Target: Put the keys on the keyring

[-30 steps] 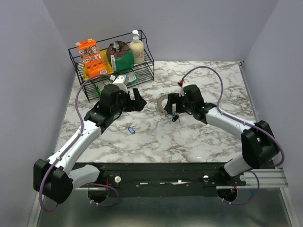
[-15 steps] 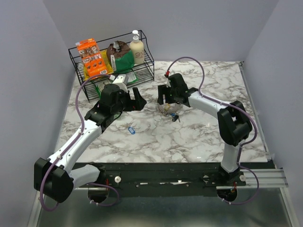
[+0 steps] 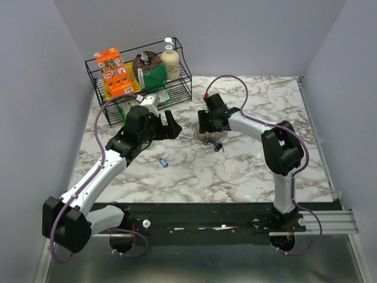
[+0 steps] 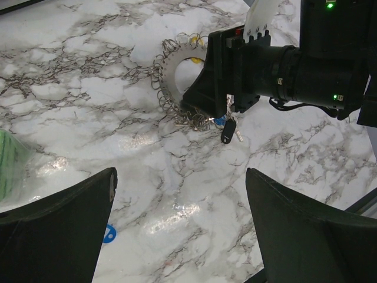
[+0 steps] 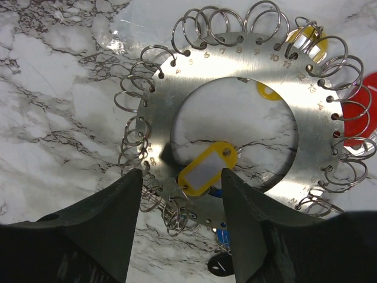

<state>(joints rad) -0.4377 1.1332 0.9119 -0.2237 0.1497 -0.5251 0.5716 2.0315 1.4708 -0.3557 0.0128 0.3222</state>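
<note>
Fingers (image 5: pixel 118 224) of my right gripper (image 5: pixel 179 177) stand partly spread, one on each side of a yellow tag (image 5: pixel 206 168) that lies across the inner rim of the keyring (image 5: pixel 159 118) on my gripper's side. I see a gap beside the tag, so I judge nothing is pinched yet. My left gripper (image 4: pixel 181 172) hangs with its fingers spread wide and holds nothing, pointed across the table (image 3: pixel 265 165) toward the ring.

The keyring lies flat near the middle of the table, a little toward the far edge. It is a thin steel disc with a big hole in the middle and numbered holes round its band, with split rings hung through them. A red tag (image 5: pixel 360 118) pokes out at the disc's edge, and a black key (image 4: pixel 228 131) lies just off its near side. One blue key (image 3: pixel 164 161) lies well apart, toward the near left, close to my left arm.

I judge the disc stiff, smooth and slippery, heavier than any key, and hard to get under while it lies flat. Pinching the band across its width looks like the best hold. The split rings look springy and should resist being pried open. The keys should be light, and the plastic head is the widest part to pinch.
</note>
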